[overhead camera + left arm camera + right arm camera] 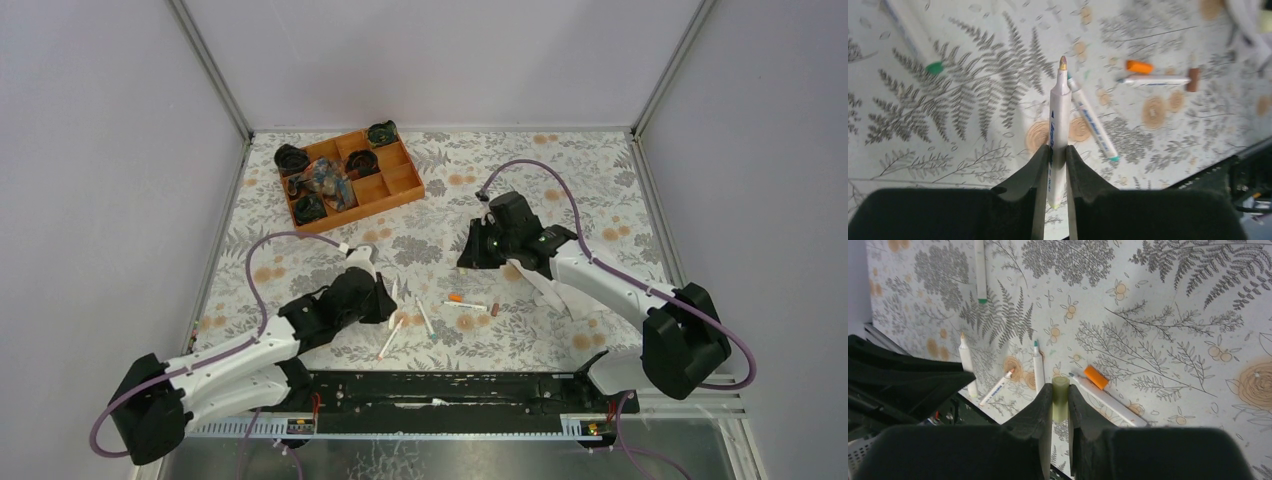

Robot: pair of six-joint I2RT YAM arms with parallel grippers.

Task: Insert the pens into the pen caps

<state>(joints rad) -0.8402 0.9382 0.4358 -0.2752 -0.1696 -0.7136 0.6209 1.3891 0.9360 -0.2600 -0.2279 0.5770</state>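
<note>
The left tool (1058,154) is clamped on a white pen (1060,100), whose tan tip points to 12 o'clock in the wrist view. The right tool (1060,396) pinches a yellowish cap (1060,386). An orange cap (1096,377) lies on the counter (1158,300) at 2 o'clock from it, just beside a second pen (1113,402)
</note>
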